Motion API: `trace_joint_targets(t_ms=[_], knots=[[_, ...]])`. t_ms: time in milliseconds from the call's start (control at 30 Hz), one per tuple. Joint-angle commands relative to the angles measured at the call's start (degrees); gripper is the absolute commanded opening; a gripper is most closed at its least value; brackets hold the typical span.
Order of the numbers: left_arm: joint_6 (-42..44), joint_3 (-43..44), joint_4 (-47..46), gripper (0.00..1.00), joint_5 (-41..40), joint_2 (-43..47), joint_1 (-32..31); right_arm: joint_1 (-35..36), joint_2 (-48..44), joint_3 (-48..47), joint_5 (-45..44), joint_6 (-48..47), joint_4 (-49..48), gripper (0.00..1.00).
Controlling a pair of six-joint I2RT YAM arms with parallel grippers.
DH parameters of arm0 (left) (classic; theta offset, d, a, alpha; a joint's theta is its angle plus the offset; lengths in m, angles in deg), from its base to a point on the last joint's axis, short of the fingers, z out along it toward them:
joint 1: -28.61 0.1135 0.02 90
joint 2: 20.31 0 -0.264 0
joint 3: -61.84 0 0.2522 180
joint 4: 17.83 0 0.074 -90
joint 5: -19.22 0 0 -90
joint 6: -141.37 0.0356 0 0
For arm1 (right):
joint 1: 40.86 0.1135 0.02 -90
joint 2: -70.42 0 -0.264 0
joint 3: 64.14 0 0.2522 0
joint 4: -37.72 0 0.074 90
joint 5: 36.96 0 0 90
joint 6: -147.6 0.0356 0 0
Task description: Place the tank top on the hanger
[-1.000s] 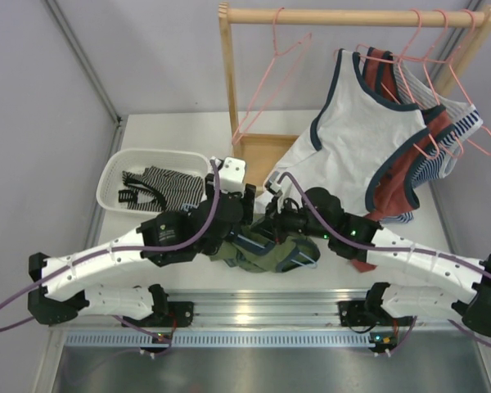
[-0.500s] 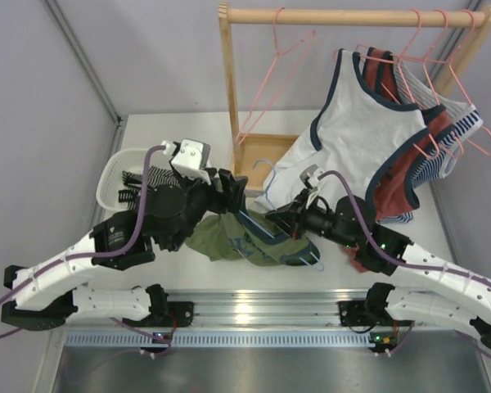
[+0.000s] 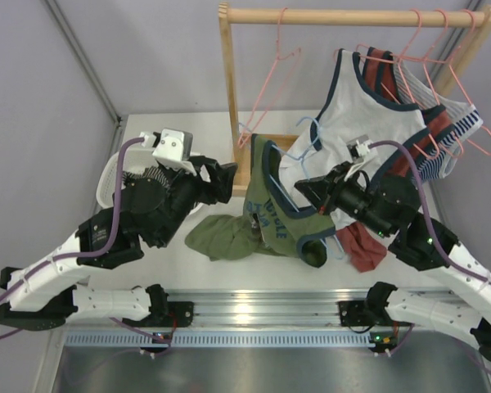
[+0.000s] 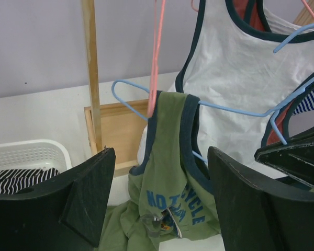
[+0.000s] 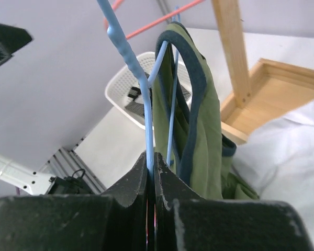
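The bench [image 3: 254, 274] carries a wooden rack [image 3: 227, 90] at the back. In front of it the tank top [image 3: 274, 213] hangs half-raised. One navy-trimmed shoulder strap is looped over one end of the hanger [image 4: 235, 111], and the lower body slumps in a crumpled heap on the bench. The top is olive green with blue lettering across the chest, and the fabric is twisted and folded lengthwise. The other strap appears to be on the wire too, so I judge the job nearly done. The hanger is held above the bench, probably so the cloth drapes free. The right pincer [image 5: 150, 172] is clamped tight on the blue wire. The left pincer [image 4: 159, 183] gapes wide and empty, facing the garment.
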Motion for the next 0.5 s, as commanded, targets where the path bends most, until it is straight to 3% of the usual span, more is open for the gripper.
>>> trace_joint_targets(t_ms=[0,133,467], knots=[[0.9,2.4,-1.7,0.76,-0.9,0.3,-0.2,-1.8,0.2,-7.2,-4.9,2.7,6.9,0.0],[0.9,3.2,-1.2,0.75,-0.9,0.1,-0.2,-3.1,2.2,-11.0,-6.1,2.6,13.3,0.0],[0.6,3.2,-0.6,0.75,-1.0,0.3,-0.3,-6.3,3.6,-11.4,-8.5,4.8,17.9,0.0]])
